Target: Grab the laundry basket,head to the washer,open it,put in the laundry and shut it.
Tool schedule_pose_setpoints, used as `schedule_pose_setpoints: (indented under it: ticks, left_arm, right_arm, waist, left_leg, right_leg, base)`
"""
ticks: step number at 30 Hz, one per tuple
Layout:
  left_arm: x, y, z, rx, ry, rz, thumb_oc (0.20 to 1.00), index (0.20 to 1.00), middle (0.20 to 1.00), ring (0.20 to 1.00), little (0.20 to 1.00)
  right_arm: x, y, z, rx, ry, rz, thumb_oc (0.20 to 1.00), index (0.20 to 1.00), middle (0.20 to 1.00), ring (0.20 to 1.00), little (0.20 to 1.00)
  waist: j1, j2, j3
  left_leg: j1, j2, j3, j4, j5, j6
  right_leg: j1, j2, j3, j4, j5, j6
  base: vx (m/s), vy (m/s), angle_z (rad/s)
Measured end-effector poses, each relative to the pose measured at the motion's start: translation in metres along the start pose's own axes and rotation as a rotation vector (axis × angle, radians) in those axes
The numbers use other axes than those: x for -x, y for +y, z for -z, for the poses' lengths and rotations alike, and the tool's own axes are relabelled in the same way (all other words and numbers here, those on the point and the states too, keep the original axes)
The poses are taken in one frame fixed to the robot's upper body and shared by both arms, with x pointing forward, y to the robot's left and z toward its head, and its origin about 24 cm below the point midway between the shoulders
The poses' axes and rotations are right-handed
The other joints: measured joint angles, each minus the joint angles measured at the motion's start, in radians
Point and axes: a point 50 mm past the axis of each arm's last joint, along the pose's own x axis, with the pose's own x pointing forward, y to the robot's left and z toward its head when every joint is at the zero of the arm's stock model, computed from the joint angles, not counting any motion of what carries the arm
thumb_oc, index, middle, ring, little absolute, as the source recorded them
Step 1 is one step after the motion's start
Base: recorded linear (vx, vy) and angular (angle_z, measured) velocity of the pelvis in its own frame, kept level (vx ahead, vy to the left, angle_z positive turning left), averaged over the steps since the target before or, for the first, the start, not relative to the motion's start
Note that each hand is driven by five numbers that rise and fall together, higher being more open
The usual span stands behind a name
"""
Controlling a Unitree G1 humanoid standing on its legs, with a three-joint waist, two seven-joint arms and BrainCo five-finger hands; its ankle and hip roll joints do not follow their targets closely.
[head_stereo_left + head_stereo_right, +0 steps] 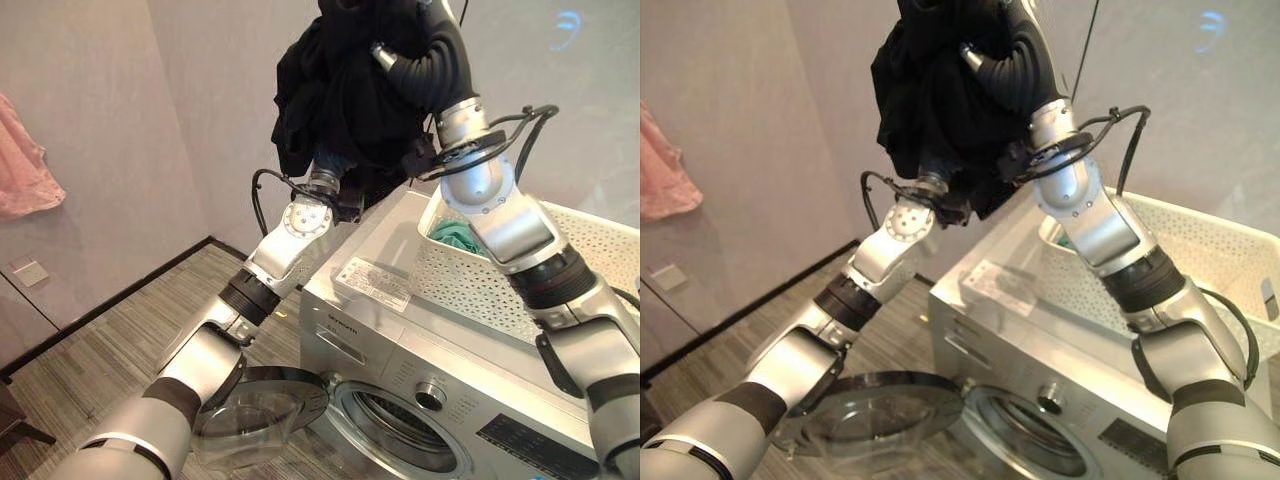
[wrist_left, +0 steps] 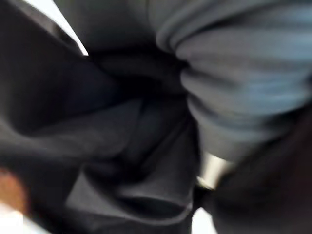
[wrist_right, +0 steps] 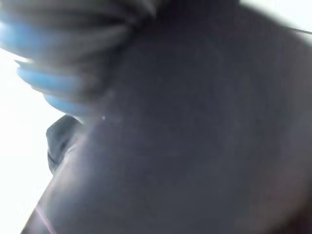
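Black garment (image 1: 330, 90) bunched high between our left hand (image 1: 335, 165) and right hand (image 1: 400, 55), above the open washer (image 1: 400, 420) | fingers buried in cloth, grip unreadable | soft, light, floppy, likely to trail | gather hanging folds; basket (image 1: 560, 260) sits below right hand.

No words or numbers can be read. A white sticker (image 1: 374, 283) with tiny print lies on top of the washer (image 1: 400, 330), near the middle of the frame. A small dark word mark (image 1: 343, 322) sits on the washer's front, too small to read.
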Motion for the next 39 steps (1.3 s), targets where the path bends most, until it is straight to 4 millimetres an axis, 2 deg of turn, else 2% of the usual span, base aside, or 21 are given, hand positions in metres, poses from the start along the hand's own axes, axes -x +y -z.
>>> schedule_pose_setpoints:
  ticks: [1,10,16,23,26,28,30,33,36,39]
  left_arm:
    - [0.001,0.001,0.0,-0.011,-0.009,-0.004,0.2,0.2,0.2,0.2,0.2]
    - [0.009,0.019,0.008,-0.082,-0.032,-0.072,0.2,0.2,0.2,0.2,0.2]
    - [0.009,0.023,0.006,-0.127,-0.052,-0.076,0.2,0.2,0.2,0.2,0.2]
    - [0.008,0.024,0.006,-0.128,-0.056,-0.079,0.2,0.2,0.2,0.2,0.2]
    - [0.007,0.028,-0.001,-0.138,-0.086,-0.092,0.2,0.2,0.2,0.2,0.2]
    - [0.013,0.033,-0.016,-0.096,-0.162,-0.105,0.2,0.2,0.2,0.2,0.2]
    - [0.021,0.048,-0.026,-0.092,-0.229,-0.138,0.2,0.2,0.2,0.2,0.2]
    - [0.037,0.068,-0.028,-0.124,-0.254,-0.171,0.2,0.2,0.2,0.2,0.2]
    - [0.052,0.093,-0.024,-0.161,-0.241,-0.235,0.2,0.2,0.2,0.2,0.2]
    - [0.063,0.113,-0.021,-0.202,-0.233,-0.302,0.2,0.2,0.2,0.2,0.2]
  right_arm:
    - [0.0,0.0,0.002,-0.004,0.006,0.004,1.0,1.0,1.0,1.0,1.0]
    - [0.006,0.001,0.025,-0.12,0.121,0.069,1.0,1.0,1.0,1.0,1.0]
    - [0.01,-0.002,0.034,-0.175,0.174,0.091,1.0,1.0,1.0,1.0,1.0]
    - [0.013,-0.03,0.042,-0.185,0.193,0.248,1.0,1.0,1.0,1.0,1.0]
    - [0.017,-0.055,0.053,-0.173,0.23,0.396,1.0,1.0,1.0,1.0,1.0]
    - [0.03,-0.096,0.062,-0.088,0.257,0.547,1.0,1.0,1.0,1.0,1.0]
    - [0.051,-0.142,0.07,0.029,0.296,0.706,1.0,1.0,1.0,1.0,1.0]
    - [0.092,-0.184,0.076,0.256,0.356,0.794,1.0,1.0,1.0,1.0,1.0]
    - [0.125,-0.205,0.081,0.407,0.439,0.854,1.0,1.0,1.0,1.0,1.0]
    - [0.153,-0.21,0.085,0.47,0.515,0.881,1.0,1.0,1.0,1.0,1.0]
  waist:
    - [0.0,-0.002,0.0]
    - [-0.002,-0.03,-0.004]
    - [-0.003,-0.032,-0.004]
    - [-0.003,-0.032,-0.004]
    - [-0.004,-0.032,-0.004]
    - [-0.001,-0.032,-0.004]
    - [-0.006,-0.032,-0.004]
    - [-0.008,-0.031,-0.003]
    - [-0.012,-0.029,-0.002]
    - [-0.018,-0.026,0.002]
  left_leg:
    - [0.002,0.0,0.003,0.0,0.0,0.0]
    - [0.011,0.001,0.018,-0.001,-0.004,0.001]
    - [0.011,0.001,0.02,-0.001,-0.004,0.001]
    - [0.013,0.0,0.024,-0.001,-0.004,0.002]
    - [0.013,0.0,0.027,-0.001,-0.005,0.003]
    - [0.013,-0.003,0.035,-0.001,-0.007,0.005]
    - [0.013,-0.009,0.048,-0.001,-0.009,0.009]
    - [0.014,-0.017,0.053,-0.006,-0.014,0.015]
    - [0.019,-0.02,0.075,-0.006,-0.017,0.013]
    - [0.021,-0.028,0.099,-0.004,-0.021,0.02]
  right_leg:
    - [0.0,0.0,0.004,0.0,0.0,0.0]
    - [0.001,0.0,0.016,0.0,0.001,0.001]
    - [0.0,-0.001,0.018,0.0,0.002,0.002]
    - [-0.001,-0.002,0.023,0.0,0.002,0.003]
    - [-0.002,-0.003,0.026,0.0,0.002,0.002]
    - [-0.006,-0.006,0.034,0.0,0.002,0.005]
    - [-0.014,-0.012,0.043,0.0,0.005,0.009]
    - [-0.016,-0.02,0.047,0.0,0.004,0.011]
    - [-0.024,-0.023,0.07,0.0,0.003,0.014]
    - [-0.034,-0.032,0.092,0.0,0.005,0.02]
  base:
    - [0.0,-0.001,-0.08]
    - [0.0,0.0,-0.04]
    - [0.0,0.0,0.0]
    - [0.0,0.0,0.0]
    - [0.0,0.034,-0.03]
    - [-0.03,0.061,-0.1]
    - [-0.02,0.072,-0.15]
    - [-0.01,0.07,-0.05]
    - [-0.03,0.076,-0.17]
    - [-0.03,0.06,-0.22]
